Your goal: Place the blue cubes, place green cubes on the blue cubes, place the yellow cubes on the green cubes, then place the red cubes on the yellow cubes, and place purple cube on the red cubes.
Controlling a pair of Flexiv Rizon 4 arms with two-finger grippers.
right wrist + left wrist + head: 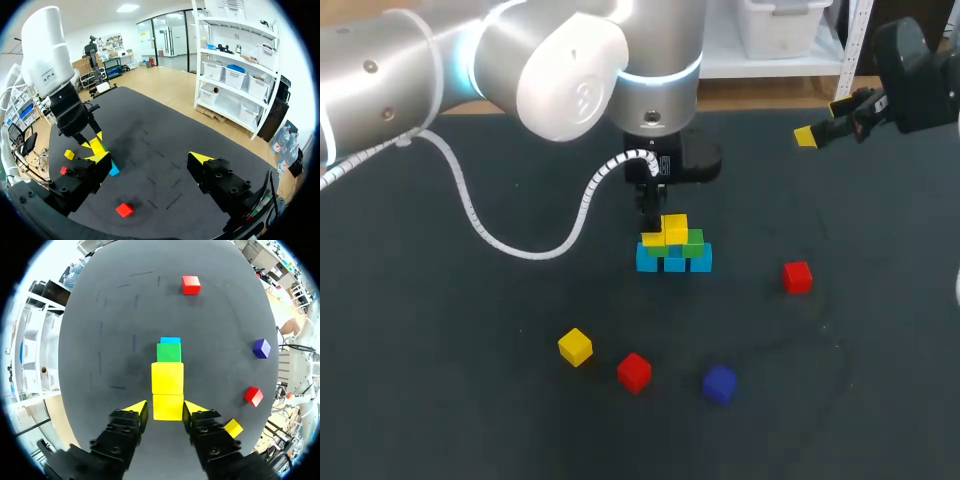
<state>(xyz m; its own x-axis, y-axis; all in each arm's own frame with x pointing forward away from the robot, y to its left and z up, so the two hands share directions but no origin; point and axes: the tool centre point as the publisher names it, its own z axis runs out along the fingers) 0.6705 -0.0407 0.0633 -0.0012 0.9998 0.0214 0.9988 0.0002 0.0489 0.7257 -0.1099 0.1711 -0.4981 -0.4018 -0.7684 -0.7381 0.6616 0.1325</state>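
Note:
Mid-table stands the stack: blue cubes [675, 260] at the bottom, green cubes [695, 240] on them, and two yellow cubes [675, 228] on top. My left gripper [650, 208] hangs over the stack's left side. In the left wrist view my left gripper [167, 407] is partly open around the nearer yellow cube [168, 407]. Ahead of it lie the second yellow cube [167, 378], a green cube [169, 352] and a blue cube [170, 340]. My right gripper [823, 122] is open and empty, high at the far right, its fingers wide apart in its own view [150, 162].
Loose cubes lie on the black table [440, 330]: a yellow one [575, 347], a red one [634, 372] and the purple one [719, 384] in front of the stack, and another red one [797, 277] to its right.

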